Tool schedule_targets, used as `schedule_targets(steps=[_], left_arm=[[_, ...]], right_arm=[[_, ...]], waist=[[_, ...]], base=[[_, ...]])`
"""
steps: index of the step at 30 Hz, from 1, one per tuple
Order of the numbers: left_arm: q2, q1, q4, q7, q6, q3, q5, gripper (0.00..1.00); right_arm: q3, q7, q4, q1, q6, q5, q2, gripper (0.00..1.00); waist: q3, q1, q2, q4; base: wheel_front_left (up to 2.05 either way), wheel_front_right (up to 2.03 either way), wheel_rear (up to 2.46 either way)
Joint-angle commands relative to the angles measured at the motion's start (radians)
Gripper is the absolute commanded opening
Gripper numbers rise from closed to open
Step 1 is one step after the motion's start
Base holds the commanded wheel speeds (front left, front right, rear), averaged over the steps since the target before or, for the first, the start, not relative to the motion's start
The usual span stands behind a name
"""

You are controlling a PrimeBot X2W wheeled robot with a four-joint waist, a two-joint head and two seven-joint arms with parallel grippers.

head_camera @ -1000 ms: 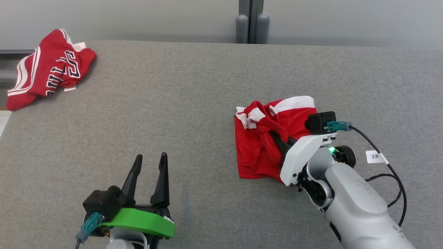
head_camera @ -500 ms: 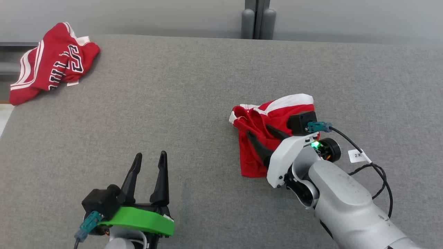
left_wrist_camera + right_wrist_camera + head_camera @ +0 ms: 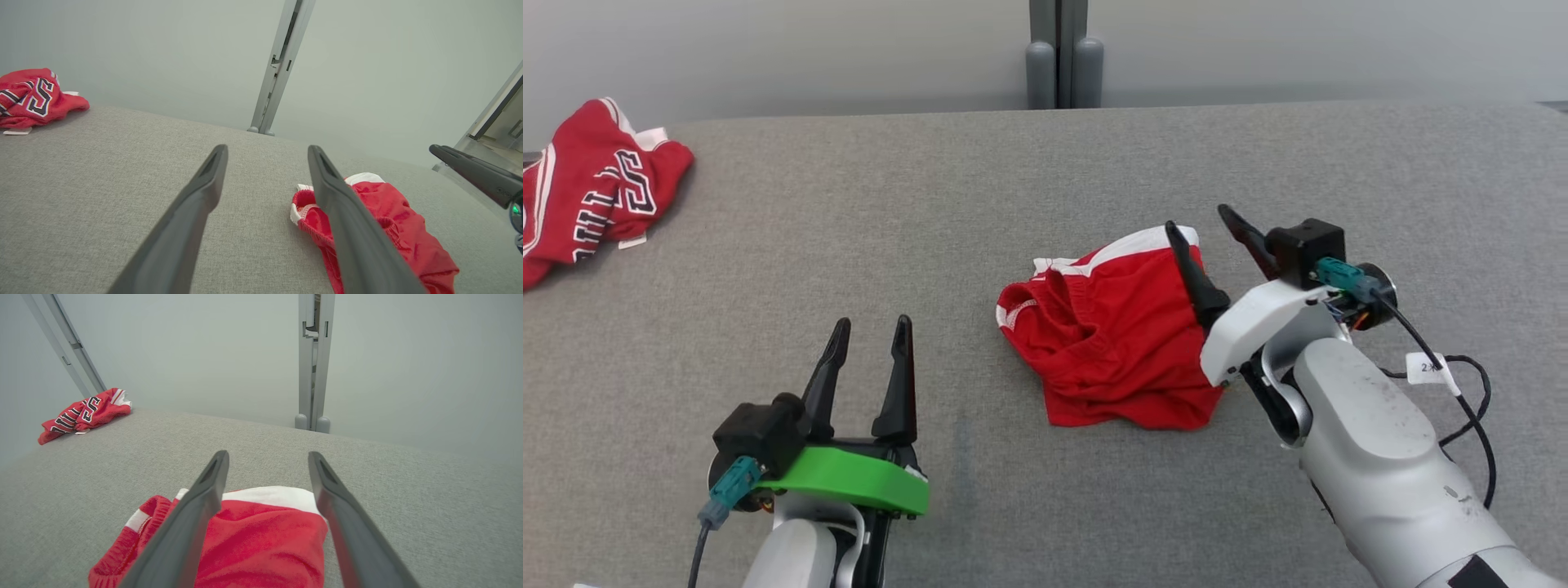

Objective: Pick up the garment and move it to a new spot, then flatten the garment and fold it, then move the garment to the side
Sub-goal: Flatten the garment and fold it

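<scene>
The garment (image 3: pixel 596 196), a crumpled red T-shirt with navy white-outlined lettering, lies at the far left corner of the grey table (image 3: pixel 866 212); it also shows as the garment (image 3: pixel 32 98) and the garment (image 3: pixel 86 414). My left gripper (image 3: pixel 872 322) stands open near the front left, well short of it, with nothing between its fingers (image 3: pixel 204 192). My right gripper (image 3: pixel 1199 219) is open and raised over the right edge of a second red cloth item, far from the garment. Between its fingers (image 3: pixel 204 498) is only air above that cloth.
The other red cloth item (image 3: pixel 1115 343), with a white band and red-and-white ribbed trim, lies bunched at the table's middle right, also seen as the red cloth (image 3: pixel 253 547). A grey post (image 3: pixel 1058 57) stands behind the far edge. My right arm's cable (image 3: pixel 1462 384) hangs beside it.
My right gripper opened, let go of the red cloth item with ribbed trim, and lifted away to its right. The cloth settled onto the table. The head camera shifted; my left gripper moved slightly.
</scene>
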Motion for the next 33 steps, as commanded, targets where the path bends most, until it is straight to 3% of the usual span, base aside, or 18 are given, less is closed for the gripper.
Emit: schedule_targets(steps=[1,9,15,23,33], left_arm=[[0.003,-0.011,0.003,-0.001,-0.001,0.008,0.009,1.00],[0.003,0.056,-0.010,-0.001,0.011,0.045,0.018,1.00],[0.003,0.131,-0.033,-0.001,0.022,0.077,0.035,1.00],[0.003,0.214,-0.062,-0.001,0.033,0.115,0.028,1.00],[0.003,0.239,-0.056,-0.001,0.040,0.120,0.024,1.00]], right_arm=[[-0.033,-0.009,-0.010,0.033,-0.001,-0.029,-0.004,1.00],[-0.252,-0.020,-0.161,0.192,-0.001,-0.156,-0.004,1.00],[-0.335,-0.021,-0.296,0.339,-0.001,-0.167,-0.004,1.00],[-0.363,-0.021,-0.379,0.496,-0.001,-0.139,-0.004,1.00],[-0.353,-0.021,-0.388,0.537,-0.001,-0.150,-0.004,1.00]], waist=[[-0.022,0.0000,0.0000,-0.030],[-0.054,0.0000,0.0000,-0.076],[-0.071,0.0000,0.0000,-0.089],[-0.089,0.0000,0.0000,-0.093],[-0.094,0.0000,0.0000,-0.095]], base=[[0.00,0.00,0.00],[0.00,0.00,0.00],[0.00,0.00,0.00],[0.00,0.00,0.00],[0.00,0.00,0.00]])
